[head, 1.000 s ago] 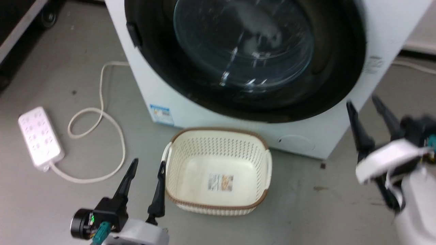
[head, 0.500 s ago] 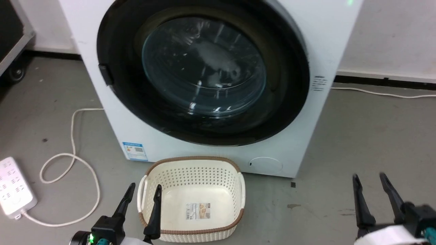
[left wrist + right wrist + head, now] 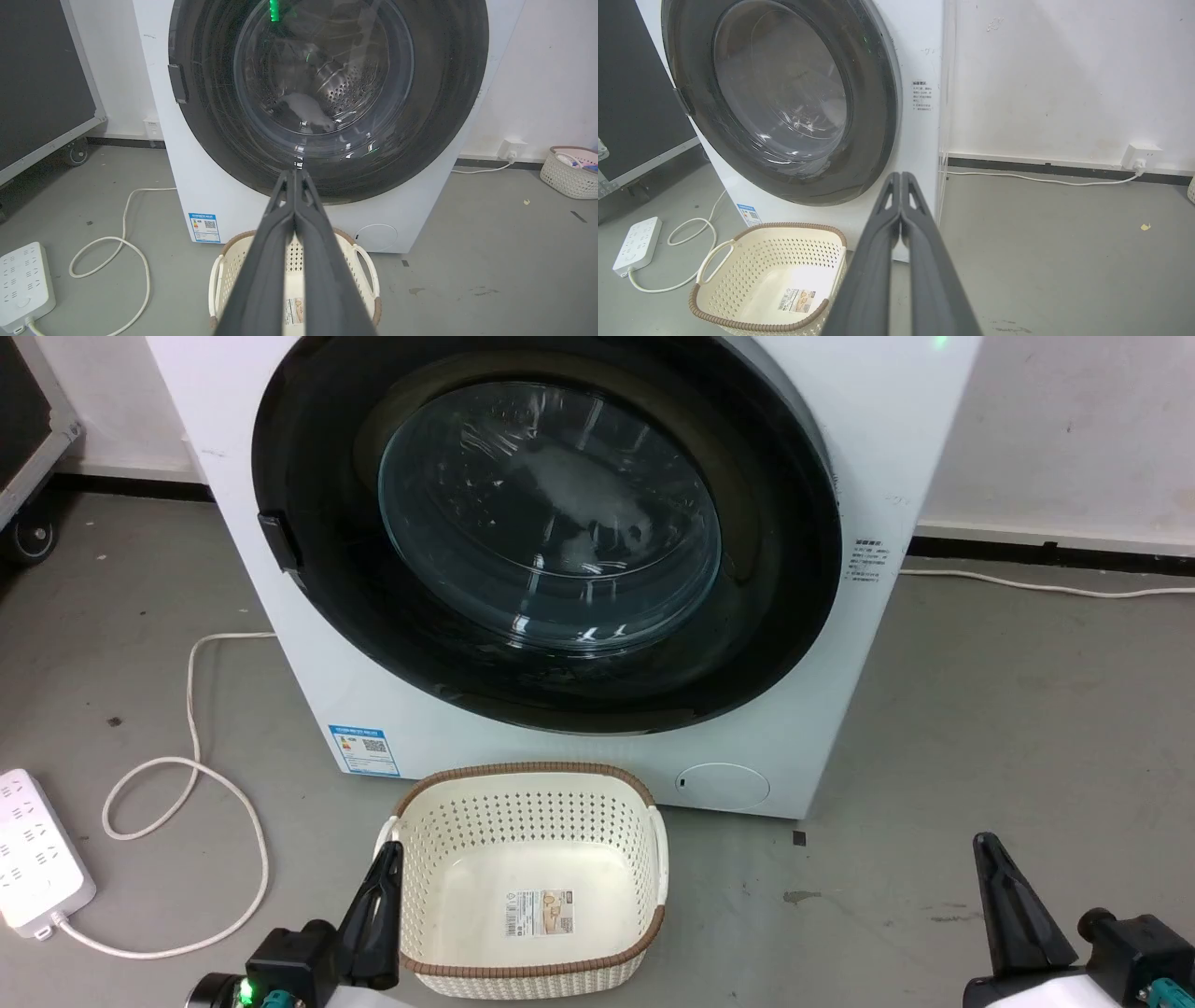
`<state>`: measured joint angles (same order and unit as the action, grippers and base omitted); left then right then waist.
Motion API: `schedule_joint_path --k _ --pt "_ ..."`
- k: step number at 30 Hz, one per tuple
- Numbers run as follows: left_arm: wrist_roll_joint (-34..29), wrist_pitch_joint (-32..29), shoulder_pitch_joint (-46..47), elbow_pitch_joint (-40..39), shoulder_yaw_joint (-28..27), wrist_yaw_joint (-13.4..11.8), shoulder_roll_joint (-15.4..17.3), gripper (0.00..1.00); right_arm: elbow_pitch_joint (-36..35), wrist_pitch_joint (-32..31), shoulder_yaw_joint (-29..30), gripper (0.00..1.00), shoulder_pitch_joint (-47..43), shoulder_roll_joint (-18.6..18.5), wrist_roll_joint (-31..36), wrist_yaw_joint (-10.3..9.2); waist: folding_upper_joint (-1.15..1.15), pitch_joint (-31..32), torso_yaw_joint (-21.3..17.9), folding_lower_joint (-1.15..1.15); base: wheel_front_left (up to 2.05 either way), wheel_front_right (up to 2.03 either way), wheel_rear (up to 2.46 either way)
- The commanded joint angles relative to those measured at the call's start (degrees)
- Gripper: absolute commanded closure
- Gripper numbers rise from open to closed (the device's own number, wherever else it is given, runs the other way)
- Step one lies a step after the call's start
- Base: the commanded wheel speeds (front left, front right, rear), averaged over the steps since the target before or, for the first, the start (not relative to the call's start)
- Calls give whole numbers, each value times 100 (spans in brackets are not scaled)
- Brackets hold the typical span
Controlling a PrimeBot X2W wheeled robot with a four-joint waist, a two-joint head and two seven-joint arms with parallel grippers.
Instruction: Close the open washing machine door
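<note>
Half a second earlier both pairs of fingers stood spread. By this moment the left gripper (image 3: 387, 889) and the right gripper (image 3: 991, 861) had each pressed their fingers together on nothing. The head camera had also swung slightly, so I put the small shift of the scene down to that. The washing machine door (image 3: 551, 513) lay against the front of the washing machine (image 3: 373, 709). Its black rim seemed flush all round, and the dark tab (image 3: 278, 542) on its left rim sat against the white panel, though I could not tell whether the catch had taken. That was my main worry: unlatched, the door could swing open again while both arms hung well apart from it, low over the near edge of the floor (image 3: 980, 709). A second push carried its own risk, since narrow closed fingertips could slip on the bulging glass; the rim looked the safer place to press. The empty basket (image 3: 523, 773) stood on the floor just before the machine's lower front edge. The left gripper hung just beside the basket's left rim, so a careless lift could snag it. Farther left, the cord (image 3: 201, 775) and power strip (image 3: 33, 859) lay where the wheels might catch them.
</note>
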<state>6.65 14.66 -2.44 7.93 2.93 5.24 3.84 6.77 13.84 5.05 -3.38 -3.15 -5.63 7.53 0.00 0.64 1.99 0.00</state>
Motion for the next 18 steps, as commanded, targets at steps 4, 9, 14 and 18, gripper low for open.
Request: schedule_joint_path --k 4,9,14,18 --pt "-24 -52 9 -28 -15 -19 -3 100 -24 -47 -20 100 12 1 20 0 0 -2 -7 0 0 0 0" --pt "-50 -111 18 -60 -26 -40 -7 100 -51 -102 -40 100 26 2 43 0 0 -5 -15 0 0 0 0" --pt "-77 -169 28 -92 -38 -60 -11 100 -78 -158 -60 100 39 3 65 0 0 -7 -23 0 0 0 0" --pt "-98 -216 36 -117 -47 -77 -14 100 -100 -202 -76 100 50 4 83 -1 0 -9 -29 0 0 0 0"
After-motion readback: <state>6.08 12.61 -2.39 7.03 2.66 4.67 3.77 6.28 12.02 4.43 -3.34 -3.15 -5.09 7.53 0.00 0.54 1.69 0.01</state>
